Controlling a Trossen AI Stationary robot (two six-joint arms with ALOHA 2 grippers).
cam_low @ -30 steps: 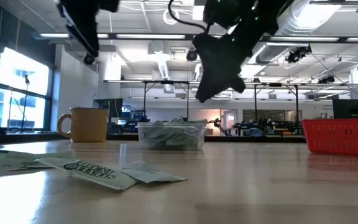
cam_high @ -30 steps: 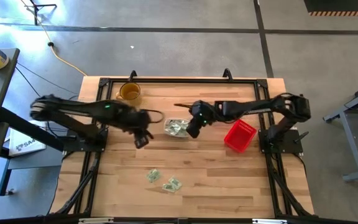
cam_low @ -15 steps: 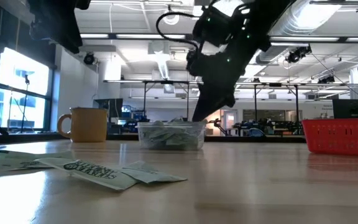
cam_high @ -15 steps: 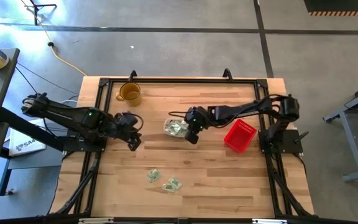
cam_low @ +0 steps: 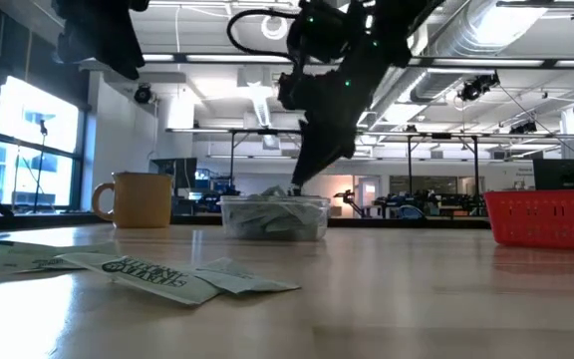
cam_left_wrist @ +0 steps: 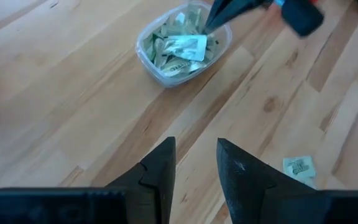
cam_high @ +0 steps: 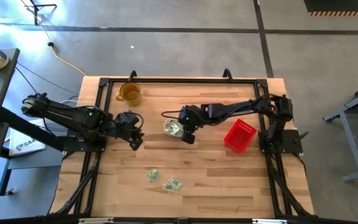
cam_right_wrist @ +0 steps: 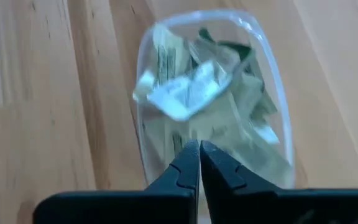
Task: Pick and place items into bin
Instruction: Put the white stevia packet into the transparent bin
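Note:
The clear bin (cam_high: 168,124) (cam_low: 274,221) stands mid-table, heaped with pale green and white packets. One white packet (cam_right_wrist: 188,93) (cam_left_wrist: 188,46) lies tilted on top of the heap. My right gripper (cam_high: 185,135) (cam_right_wrist: 199,152) is shut, pointing down, with its tips (cam_low: 297,187) just over the bin's rim and nothing seen between the fingers. My left gripper (cam_high: 137,142) (cam_left_wrist: 196,165) is open, empty, and hangs over bare wood left of the bin. Loose packets (cam_high: 153,175) (cam_high: 171,184) (cam_low: 147,271) lie flat near the table's near edge.
An amber mug (cam_high: 129,93) (cam_low: 140,199) stands near the far edge, left of the bin. A red mesh basket (cam_high: 239,135) (cam_low: 546,217) sits to the right of the bin. One loose packet (cam_left_wrist: 299,167) shows in the left wrist view. Bare wood lies between the bin and the loose packets.
My right gripper has moved toward the table's left and come down, from beside the bin to just over it. My left arm drew back toward the table's left edge early in the second, then stayed still.

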